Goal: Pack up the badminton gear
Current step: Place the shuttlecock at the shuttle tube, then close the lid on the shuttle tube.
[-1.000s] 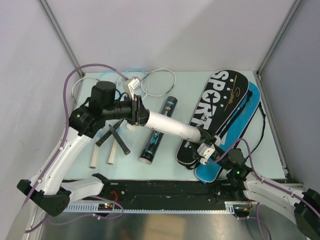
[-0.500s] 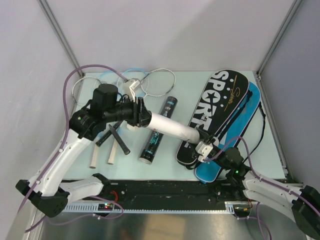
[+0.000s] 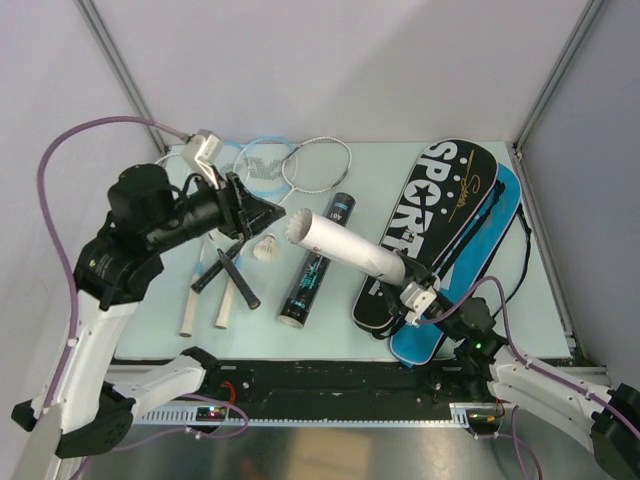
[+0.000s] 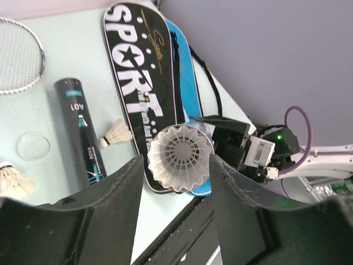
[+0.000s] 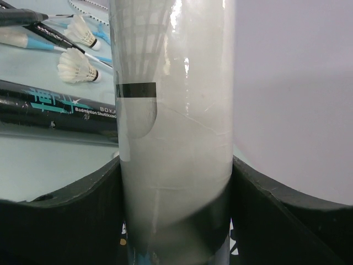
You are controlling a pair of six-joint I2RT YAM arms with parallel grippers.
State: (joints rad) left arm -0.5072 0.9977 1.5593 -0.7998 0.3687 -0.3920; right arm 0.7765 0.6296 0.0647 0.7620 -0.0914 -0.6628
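White tube (image 3: 350,250) is pinched near its closed end by the right end effector (image 3: 405,280), fingers pressed on both sides. It's held up off the worktop (image 3: 380,160) at a slant, with the open mouth aimed away from that end effector and towards the left one. There's a shuttlecock (image 4: 180,157) sitting right in the mouth, feathers facing out.

The left end effector (image 3: 258,213) is spread with nothing in it. It hangs in the air just off the tube's mouth, lined up with it but not touching; on its wrist cam you look straight between the fingers at the feathers.

Below the held tube a black tube (image 3: 318,262) lies flat on the worktop. A loose shuttlecock (image 3: 266,248) lies just under the left end effector, and another (image 4: 116,132) sits between the black tube and the bags. Black bag (image 3: 440,215) lies on top of the blue bag (image 3: 480,250), right beside the right end effector. Rackets (image 3: 318,165) are spread out past and under the left one.
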